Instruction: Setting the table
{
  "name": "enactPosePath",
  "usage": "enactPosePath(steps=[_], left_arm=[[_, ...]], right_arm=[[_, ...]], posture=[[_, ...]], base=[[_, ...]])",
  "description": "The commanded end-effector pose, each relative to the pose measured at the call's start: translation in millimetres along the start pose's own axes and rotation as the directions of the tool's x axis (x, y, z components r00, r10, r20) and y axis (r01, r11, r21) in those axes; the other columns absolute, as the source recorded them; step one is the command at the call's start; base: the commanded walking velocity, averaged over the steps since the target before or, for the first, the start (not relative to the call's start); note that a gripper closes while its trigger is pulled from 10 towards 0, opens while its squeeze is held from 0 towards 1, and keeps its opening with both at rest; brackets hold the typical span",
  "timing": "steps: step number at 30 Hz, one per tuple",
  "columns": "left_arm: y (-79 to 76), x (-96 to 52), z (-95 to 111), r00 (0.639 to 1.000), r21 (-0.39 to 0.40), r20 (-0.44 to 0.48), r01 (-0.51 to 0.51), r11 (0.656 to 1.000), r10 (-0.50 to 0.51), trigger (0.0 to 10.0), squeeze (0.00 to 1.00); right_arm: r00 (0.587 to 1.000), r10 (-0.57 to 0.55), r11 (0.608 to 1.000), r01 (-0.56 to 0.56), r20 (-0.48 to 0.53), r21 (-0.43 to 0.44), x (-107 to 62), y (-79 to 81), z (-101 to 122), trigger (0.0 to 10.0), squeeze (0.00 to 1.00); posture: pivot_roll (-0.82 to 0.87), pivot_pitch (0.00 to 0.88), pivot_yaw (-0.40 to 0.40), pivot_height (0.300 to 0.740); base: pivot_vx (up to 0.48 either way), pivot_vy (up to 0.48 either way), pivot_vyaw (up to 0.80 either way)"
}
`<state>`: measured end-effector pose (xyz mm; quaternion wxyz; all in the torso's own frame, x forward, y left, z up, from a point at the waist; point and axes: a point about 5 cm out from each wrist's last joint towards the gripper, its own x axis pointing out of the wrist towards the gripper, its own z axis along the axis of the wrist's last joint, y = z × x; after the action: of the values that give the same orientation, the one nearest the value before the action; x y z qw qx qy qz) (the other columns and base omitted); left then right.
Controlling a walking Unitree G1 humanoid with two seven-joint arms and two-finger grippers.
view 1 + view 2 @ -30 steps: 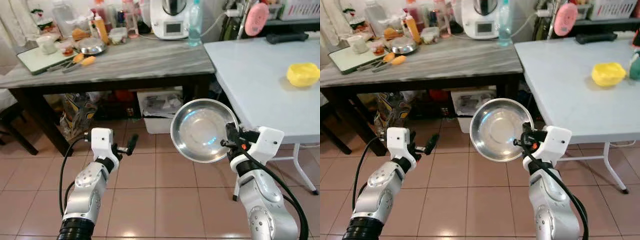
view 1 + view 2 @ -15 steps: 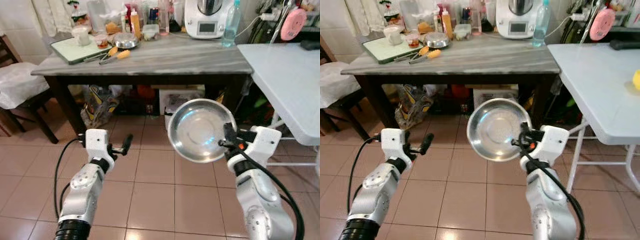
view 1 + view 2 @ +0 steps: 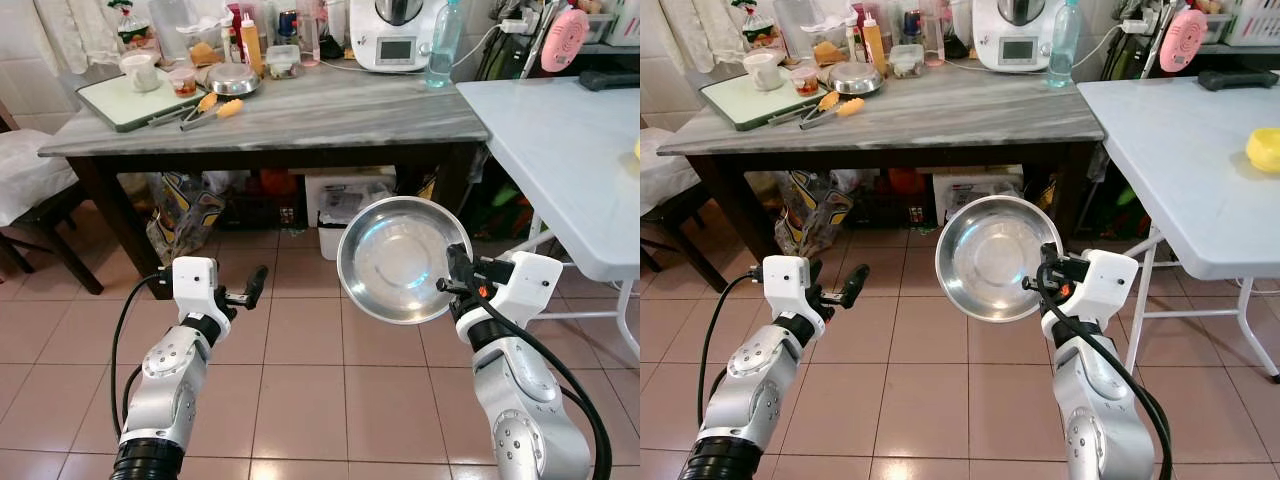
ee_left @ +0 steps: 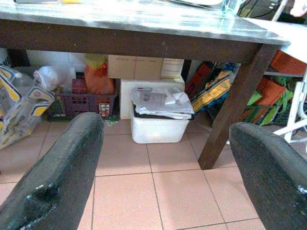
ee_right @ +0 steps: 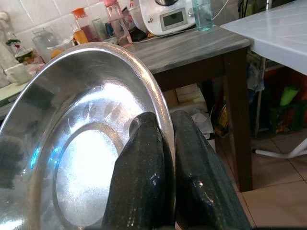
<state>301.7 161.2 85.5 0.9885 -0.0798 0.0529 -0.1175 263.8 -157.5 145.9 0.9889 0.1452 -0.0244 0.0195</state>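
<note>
The steel bowl (image 5: 81,139) was cut off by the right wrist view's edge, its rim hidden where it passed between the fingers (image 5: 144,182). Beyond the left gripper's fingertips (image 4: 62,172), boxes under the table (image 4: 144,43) were partly hidden. Bottle labels on the tabletop were too small to read.

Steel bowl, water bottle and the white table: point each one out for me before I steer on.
steel bowl (image 3: 400,262), left eye view, on its shiny inner base.
water bottle (image 3: 1062,35), right eye view, on the middle of its clear body.
white table (image 3: 1170,150), right eye view, on a bare part of its top.
</note>
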Motion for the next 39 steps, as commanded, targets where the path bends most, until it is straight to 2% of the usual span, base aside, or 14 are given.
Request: enactPosePath(steps=[1, 39], left_arm=[[-0.4, 0.9, 5.4, 1.000, 0.013, 0.018, 0.014, 1.000, -0.014, 10.0, 0.00], [-11.2, 4.0, 7.3, 0.997, -0.007, 0.027, 0.067, 0.998, -0.067, 10.0, 0.00]], right_arm=[[1.000, 0.012, 1.000, -0.012, 0.024, 0.005, 1.2, 4.0, 4.7, 10.0, 0.00], [0.999, 0.007, 1.000, -0.007, 0.034, -0.006, 3.9, 3.8, 5.5, 10.0, 0.00]], posture=[[-0.10, 0.010, 0.057, 0.740], [-0.11, 0.007, 0.065, 0.740]], base=[[0.330, 0.000, 0.00], [0.354, 0.000, 0.00]])
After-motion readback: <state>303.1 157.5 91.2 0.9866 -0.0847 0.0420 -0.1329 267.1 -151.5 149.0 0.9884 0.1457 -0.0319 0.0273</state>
